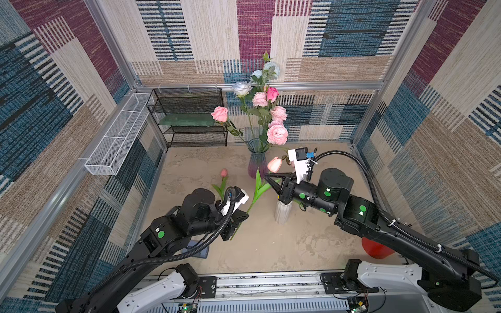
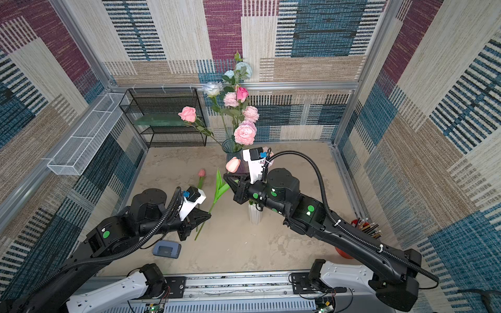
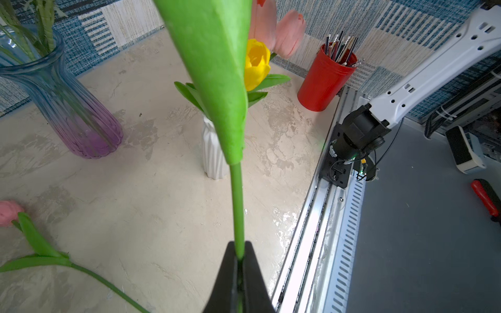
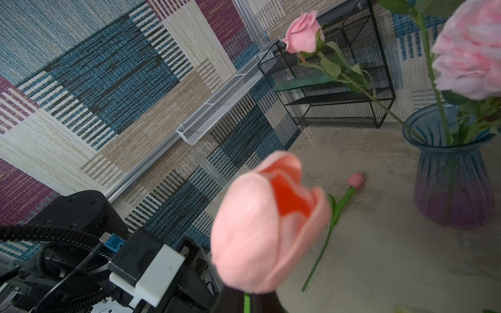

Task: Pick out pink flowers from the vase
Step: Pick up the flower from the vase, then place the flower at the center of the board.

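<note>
Lying on mottled beige tabletop (image 1: 298, 244), small pink tulip (image 1: 224, 172) — patchwork woven walls (image 1: 211, 29)

From the front | open: bare table (image 1: 298, 249) at 6 | blocked: glass vase (image 1: 257, 162) at 12, white vase (image 1: 282, 214) at 3, red cup (image 1: 375, 249) at 4, held pink tulip (image 1: 274, 164) across centre

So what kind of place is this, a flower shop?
Probably not: it looks like a robot practice booth. Woven patchwork wall panels in a silver metal frame box in a beige tabletop, and two black robot arms stand on a grooved metal rail at the front.
</note>
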`<state>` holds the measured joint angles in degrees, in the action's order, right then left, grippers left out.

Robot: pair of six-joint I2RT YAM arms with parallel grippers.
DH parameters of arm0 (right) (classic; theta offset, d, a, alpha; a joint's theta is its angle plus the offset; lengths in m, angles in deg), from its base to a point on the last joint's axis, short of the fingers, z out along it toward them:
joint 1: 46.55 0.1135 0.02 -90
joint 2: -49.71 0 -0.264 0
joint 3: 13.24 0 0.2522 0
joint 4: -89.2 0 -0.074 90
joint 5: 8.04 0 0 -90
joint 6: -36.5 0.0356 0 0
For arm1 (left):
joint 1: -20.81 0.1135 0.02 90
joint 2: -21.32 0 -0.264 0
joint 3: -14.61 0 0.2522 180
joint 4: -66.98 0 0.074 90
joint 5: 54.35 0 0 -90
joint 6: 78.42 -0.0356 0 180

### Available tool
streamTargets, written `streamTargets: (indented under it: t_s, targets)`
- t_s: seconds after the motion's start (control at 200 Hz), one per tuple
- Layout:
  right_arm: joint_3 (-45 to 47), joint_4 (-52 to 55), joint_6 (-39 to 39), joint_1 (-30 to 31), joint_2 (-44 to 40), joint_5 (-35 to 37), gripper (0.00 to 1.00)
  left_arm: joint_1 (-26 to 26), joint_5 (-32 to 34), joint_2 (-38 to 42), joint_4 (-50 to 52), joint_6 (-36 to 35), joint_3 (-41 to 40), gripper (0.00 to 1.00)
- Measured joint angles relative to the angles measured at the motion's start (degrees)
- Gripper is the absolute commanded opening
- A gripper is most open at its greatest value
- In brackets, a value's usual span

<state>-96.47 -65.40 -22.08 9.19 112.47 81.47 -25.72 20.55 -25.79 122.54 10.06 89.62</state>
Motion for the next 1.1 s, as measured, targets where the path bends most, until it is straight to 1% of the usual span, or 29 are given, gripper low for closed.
streamTargets:
  t_s: [0.055, 0.085, 0.13, 0.185, 0.305, 0.351, 0.471, 0.576, 0.626, 0.701, 0.761, 0.861, 1.097]
  targets:
    - [0.13, 0.02, 0.02, 0.0, -0.26, 0.02, 0.34, 0.0, 0.17, 0.11, -0.11, 0.02, -0.35, 0.0]
    - [0.13, 0.02, -0.04, -0.09, -0.44, 0.04, 0.39, 0.0, 0.28, 0.28, -0.09, 0.07, -0.7, 0.0]
    - [0.22, 0.02, -0.61, -0.24, -0.87, 0.02, 0.45, 0.0, 1.42, 0.66, -0.5, 0.11, -1.46, 0.0]
    - [0.57, 0.02, -1.79, -0.22, -1.68, 0.04, 0.48, -0.02, 1.73, 1.18, -1.27, 0.33, -2.62, 0.0]
    - [2.16, 0.0, -5.49, -0.37, -5.18, 0.52, 0.5, -0.07, 3.1, 1.95, -2.4, 2.01, -5.51, 0.0]
    - [2.78, -0.04, -6.88, -0.46, -6.93, 0.74, 0.53, 0.02, 4.39, 2.1, -2.89, 3.13, -6.67, 0.0]
    - [4.66, 0.02, -10.19, -0.48, -12.35, 2.43, 0.53, 1.14, 6.03, 1.7, -4.35, 6.36, -9.84, 0.0]
    - [5.73, 0.26, -12.28, -0.66, -16.96, 4.63, 0.53, 4.96, 6.49, -0.7, -6.14, 10.19, -12.57, 0.0]
    - [6.01, 0.28, -13.07, -0.72, -18.67, 5.68, 0.53, 7.76, 7.06, -2.23, -6.91, 12.24, -14.19, 0.0]
    - [6.51, 0.5, -13.73, -0.83, -21.22, 6.97, 0.53, 12.33, 5.99, -4.02, -7.63, 14.99, -16.0, 0.0]
    - [6.78, 0.74, -14.12, -0.94, -22.8, 7.8, 0.53, 15.96, 4.92, -6.49, -8.59, 16.63, -16.65, 0.0]
    - [7.28, 1.68, -14.78, -0.96, -24.3, 8.61, 0.53, 19.8, 2.73, -11.98, -10.51, 18.05, -16.68, 0.0]
    - [7.58, 2.99, -15.91, -1.03, -25.68, 8.66, 0.54, 24.7, 0.57, -26.62, -13.62, 18.36, -13.07, 0.0]
